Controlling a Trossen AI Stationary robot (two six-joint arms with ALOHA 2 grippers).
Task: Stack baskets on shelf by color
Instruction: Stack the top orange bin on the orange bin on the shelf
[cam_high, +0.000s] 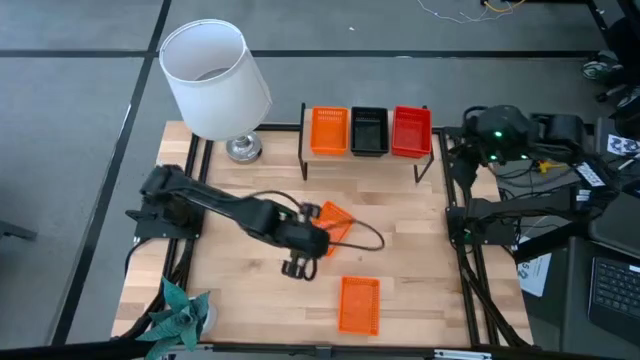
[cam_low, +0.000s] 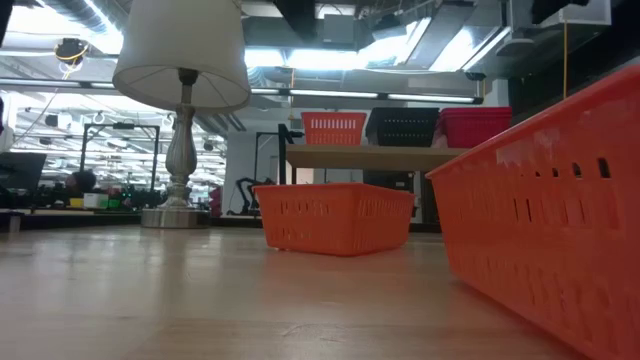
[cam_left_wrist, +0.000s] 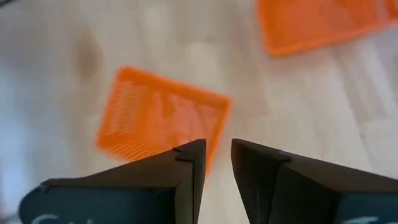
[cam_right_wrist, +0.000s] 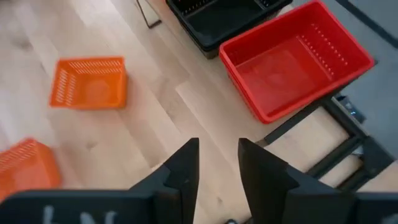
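Note:
Three baskets sit side by side on the shelf (cam_high: 365, 152) at the far edge: orange (cam_high: 329, 130), black (cam_high: 368, 130) and red (cam_high: 411, 131). Two more orange baskets rest on the table, one at the middle (cam_high: 337, 222) (cam_left_wrist: 161, 118), one toward the near edge (cam_high: 360, 303) (cam_low: 560, 230). My left gripper (cam_high: 296, 266) (cam_left_wrist: 217, 158) hovers above the table just on the near side of the middle basket, fingers a little apart, holding nothing. My right gripper (cam_right_wrist: 217, 152) waits at the table's right edge, slightly open and empty, looking down at the red basket (cam_right_wrist: 292, 62).
A lamp with a white shade (cam_high: 215, 75) stands at the far left corner. A teal paper plant (cam_high: 180, 312) lies at the near left corner. A dark cable (cam_high: 370, 238) loops beside the middle basket. Bare wood lies between the shelf and the two loose baskets.

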